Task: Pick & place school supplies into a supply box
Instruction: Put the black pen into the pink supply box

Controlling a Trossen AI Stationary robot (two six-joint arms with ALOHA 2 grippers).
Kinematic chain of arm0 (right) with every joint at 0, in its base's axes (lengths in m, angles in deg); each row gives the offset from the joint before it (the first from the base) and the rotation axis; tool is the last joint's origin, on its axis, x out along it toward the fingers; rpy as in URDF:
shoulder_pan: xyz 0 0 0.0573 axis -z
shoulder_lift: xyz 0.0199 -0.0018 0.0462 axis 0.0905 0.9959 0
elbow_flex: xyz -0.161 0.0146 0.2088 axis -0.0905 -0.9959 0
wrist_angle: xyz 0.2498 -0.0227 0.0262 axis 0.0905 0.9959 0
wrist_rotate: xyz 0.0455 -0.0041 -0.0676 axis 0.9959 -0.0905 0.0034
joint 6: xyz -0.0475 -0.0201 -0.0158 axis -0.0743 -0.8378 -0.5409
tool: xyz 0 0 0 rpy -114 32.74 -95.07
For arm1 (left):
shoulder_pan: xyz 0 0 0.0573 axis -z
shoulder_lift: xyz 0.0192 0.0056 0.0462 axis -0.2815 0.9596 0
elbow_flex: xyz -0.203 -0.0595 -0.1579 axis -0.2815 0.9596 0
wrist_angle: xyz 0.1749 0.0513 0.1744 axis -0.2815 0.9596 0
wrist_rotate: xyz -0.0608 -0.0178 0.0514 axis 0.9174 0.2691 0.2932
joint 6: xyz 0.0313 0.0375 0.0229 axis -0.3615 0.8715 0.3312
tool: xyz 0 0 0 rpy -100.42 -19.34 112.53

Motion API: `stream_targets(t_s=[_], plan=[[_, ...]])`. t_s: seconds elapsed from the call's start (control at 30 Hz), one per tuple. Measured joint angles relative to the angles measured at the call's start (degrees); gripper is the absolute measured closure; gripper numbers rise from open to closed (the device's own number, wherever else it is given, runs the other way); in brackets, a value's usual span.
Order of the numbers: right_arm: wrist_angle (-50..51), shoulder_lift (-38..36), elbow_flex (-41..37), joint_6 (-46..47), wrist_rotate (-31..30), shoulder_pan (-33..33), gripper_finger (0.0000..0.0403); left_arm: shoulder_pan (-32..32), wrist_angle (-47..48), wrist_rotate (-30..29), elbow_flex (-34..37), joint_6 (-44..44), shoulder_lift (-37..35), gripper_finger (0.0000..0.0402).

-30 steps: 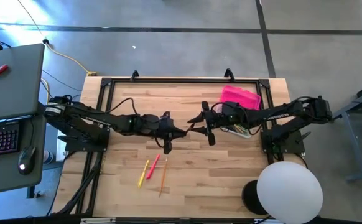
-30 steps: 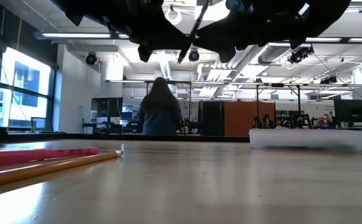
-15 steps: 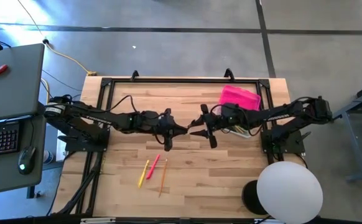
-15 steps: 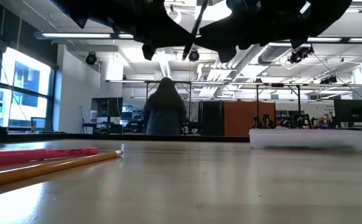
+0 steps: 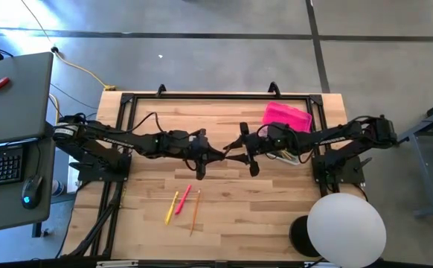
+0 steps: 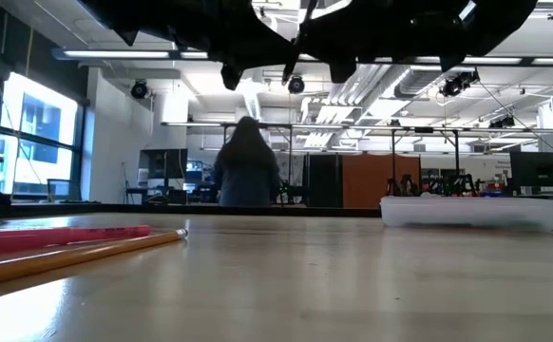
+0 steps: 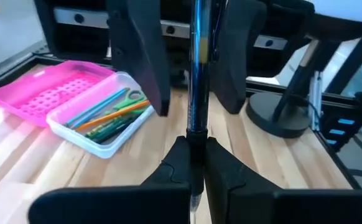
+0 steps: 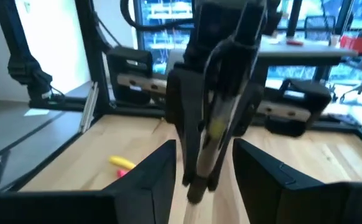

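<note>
**Dark pen held between two tools above the tabletop**

Dark and slim, the pen [image 7: 196, 74] stands clamped in the left tool [image 5: 201, 154], whose fingers [image 7: 180, 163] pinch its lower end. The right tool [image 5: 240, 153] faces it at mid-table, its fingers [image 8: 153, 177] part open on either side of the pen and the left tool's tip, not visibly touching.

From above, three more supplies show on the wooden tabletop [image 5: 276, 216]: a yellow pen [image 5: 171, 207], a pink-red pen [image 5: 184, 196] and an orange pencil [image 5: 196, 209], nearer the front edge. The left wrist view looks into the supply box [image 7: 103, 118], where green-handled scissors [image 7: 133, 97] and several pens lie, its pink lid [image 7: 53, 87] open beside it. Low down, a person [image 6: 246, 166] stands far off in the room.

Since a second ago the left tool has moved slightly towards the right one.
</note>
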Motion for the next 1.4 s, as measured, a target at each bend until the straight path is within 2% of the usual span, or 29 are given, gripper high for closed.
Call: stream_targets(t_s=[0.2,0.5,0.6,0.7,0.87,1.0,1.17,1.4], plan=[[-1.17,0.13,0.00,-0.01,-0.01,0.03,0.0277,0.00,-0.39,1.27,0.00,-0.01,0.00,0.0355],[-1.30,0.13,0.00,-0.38,1.36,0.03,0.0378,-0.04,-0.23,0.37,0.00,0.10,0.00,0.0355],[-1.23,0.13,0.00,-0.44,2.69,0.05,0.0393,0.02,-0.34,-0.61,0.00,0.17,0.00,0.0355],[-1.55,0.13,0.00,0.36,2.58,0.05,0.0379,0.00,-0.39,-0.71,0.00,0.13,0.00,0.0355],[-2.85,0.13,0.00,-0.03,1.02,0.03,0.0319,-0.04,-0.42,-0.92,0.00,-0.09,0.00,0.0355],[-3.14,0.13,0.00,0.04,1.51,-0.12,0.0290,-0.04,-0.46,-1.46,0.00,-0.09,0.00,0.0355],[-3.20,0.13,0.00,-0.01,0.88,-0.87,0.0288,-0.01,-1.00,-2.05,0.00,-0.07,0.01,0.0355],[-4.05,0.13,0.00,0.00,0.55,-1.02,0.0325,0.00,-1.59,-2.25,-0.02,-0.07,0.02,0.0355]])
